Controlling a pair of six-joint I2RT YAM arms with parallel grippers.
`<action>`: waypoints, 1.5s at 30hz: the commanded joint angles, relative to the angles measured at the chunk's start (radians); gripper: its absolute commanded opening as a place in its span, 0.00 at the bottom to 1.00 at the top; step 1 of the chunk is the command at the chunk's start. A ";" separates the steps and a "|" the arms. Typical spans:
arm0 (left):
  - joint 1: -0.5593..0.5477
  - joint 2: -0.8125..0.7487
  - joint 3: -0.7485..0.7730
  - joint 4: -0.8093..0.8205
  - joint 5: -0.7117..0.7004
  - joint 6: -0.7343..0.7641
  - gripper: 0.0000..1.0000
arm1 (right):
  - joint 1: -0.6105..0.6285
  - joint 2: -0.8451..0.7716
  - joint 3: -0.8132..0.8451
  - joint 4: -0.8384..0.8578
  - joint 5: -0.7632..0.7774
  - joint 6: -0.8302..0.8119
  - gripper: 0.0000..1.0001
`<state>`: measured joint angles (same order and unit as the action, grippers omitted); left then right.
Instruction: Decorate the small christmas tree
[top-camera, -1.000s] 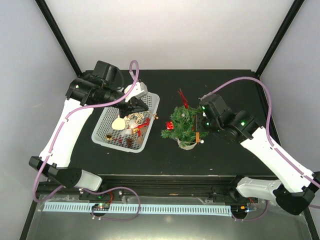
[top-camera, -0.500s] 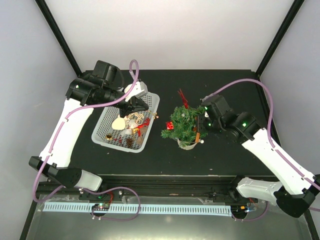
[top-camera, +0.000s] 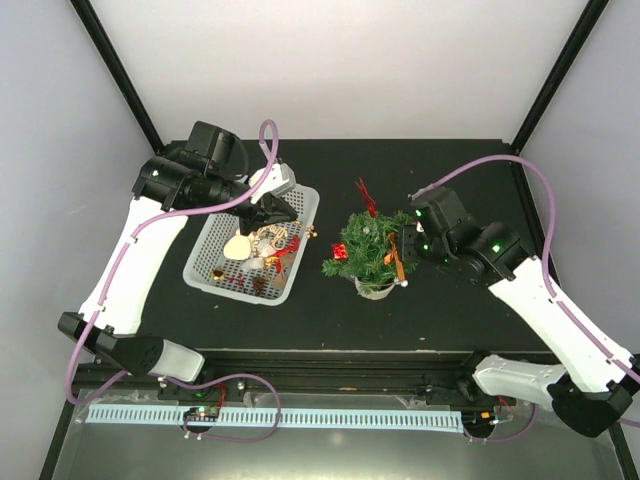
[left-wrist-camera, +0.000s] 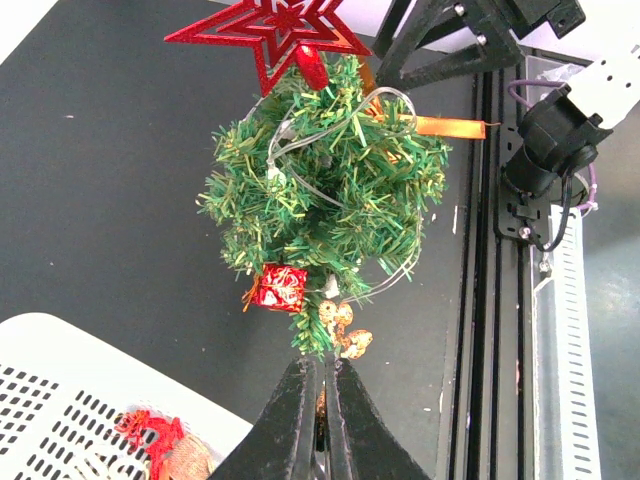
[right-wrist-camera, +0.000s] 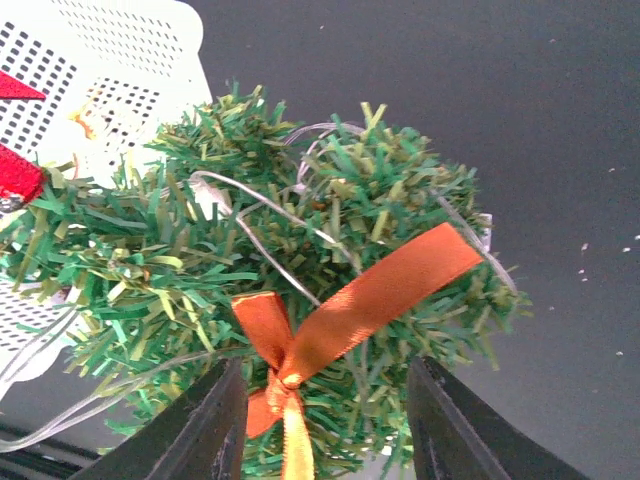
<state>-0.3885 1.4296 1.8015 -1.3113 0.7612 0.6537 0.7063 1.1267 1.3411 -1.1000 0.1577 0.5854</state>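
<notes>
Top external view: small christmas tree (top-camera: 372, 248) stands in its whitish pot (top-camera: 375, 287) on the dark bench (top-camera: 330, 320), just right of the white mesh basket (top-camera: 212, 272) and apart from it; a red star (top-camera: 366, 192) shows at the tree's far side; a red gift-box ornament (top-camera: 340, 251) hangs on the branches facing the basket. Left gripper (top-camera: 264, 214) hangs over the far end of the basket, above the heaped ornaments (top-camera: 262, 248). Right gripper (top-camera: 402, 254) sits at the tree's right flank, right up against the needles. Left wrist view: left gripper (left-wrist-camera: 320, 375) clenched, jaws pressed together; a small gold ornament is pinched between them; beyond the tips the tree carries the star (left-wrist-camera: 270, 30), the gift box (left-wrist-camera: 281, 287) and loops of thin silvery wire (left-wrist-camera: 330, 130). Right wrist view: right gripper (right-wrist-camera: 325, 400) partly open and closing, its two fingers (right-wrist-camera: 215, 430) still apart; an orange ribbon bow (right-wrist-camera: 330, 320) lies on the green branches between them, its knot nearer the left finger, gripped by neither; silvery wire (right-wrist-camera: 265, 235) threads through the needles; a corner of the basket (right-wrist-camera: 120, 70) shows behind the tree.
</notes>
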 joint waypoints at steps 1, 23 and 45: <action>-0.010 0.014 0.000 0.016 0.000 0.003 0.01 | -0.012 -0.032 0.042 -0.053 0.063 0.005 0.39; -0.010 0.023 -0.009 0.017 -0.012 0.011 0.02 | -0.013 0.010 -0.063 -0.025 -0.173 -0.030 0.01; -0.045 0.088 -0.022 0.109 -0.005 -0.025 0.02 | -0.013 -0.026 0.188 -0.072 -0.051 -0.010 0.03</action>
<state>-0.4110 1.4826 1.7702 -1.2537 0.7418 0.6479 0.6994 1.1019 1.4612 -1.1404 0.0658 0.5785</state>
